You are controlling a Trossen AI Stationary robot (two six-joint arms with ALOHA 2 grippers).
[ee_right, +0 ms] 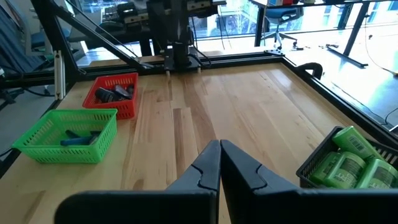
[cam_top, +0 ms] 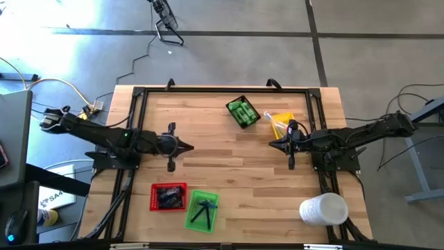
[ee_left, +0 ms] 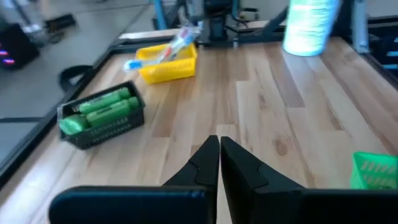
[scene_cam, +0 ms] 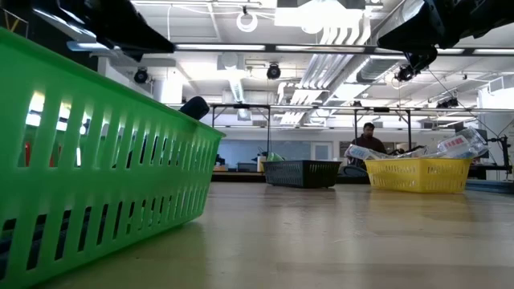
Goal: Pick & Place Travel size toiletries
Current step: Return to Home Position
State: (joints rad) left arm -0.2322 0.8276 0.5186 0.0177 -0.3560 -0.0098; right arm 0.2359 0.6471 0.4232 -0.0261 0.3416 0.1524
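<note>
Nothing loose lay on the light wooden slatted table [cam_top: 229,173], so the sorting looked finished. Every travel item in sight sat inside a small slotted plastic tray.

Taking the table centre as the dial in the high view:
- The bright green little bottles [ee_left: 102,106] filled the black tray [ee_left: 109,127] at about 12 to 1 o'clock.
- The long clear-wrapped sticks [ee_left: 165,50] poked out of the yellow tray [ee_left: 168,68] at 2 o'clock.
- The dark flat packets [ee_right: 115,93] rested in the red tray [ee_right: 129,109] at 8 o'clock.
- The thin dark pieces [cam_top: 202,210] lay in the green tray [ee_right: 62,151] just beside it, at 7 o'clock.
- A big white cylinder [cam_top: 323,209] stood apart at 4 o'clock.

The left gripper [ee_left: 219,142] hung at 9 o'clock and the right gripper [ee_right: 219,145] at 3 o'clock. They pointed toward each other across bare wood. Each had its two dark fingers pressed together on nothing, and the left stood well clear of every tray, but the right hung close by the yellow one.

Judging by this, placing was done. What remained was only for the arms to settle into their rest pose. I could not tell whether any item was hidden beneath another in the trays.
</note>
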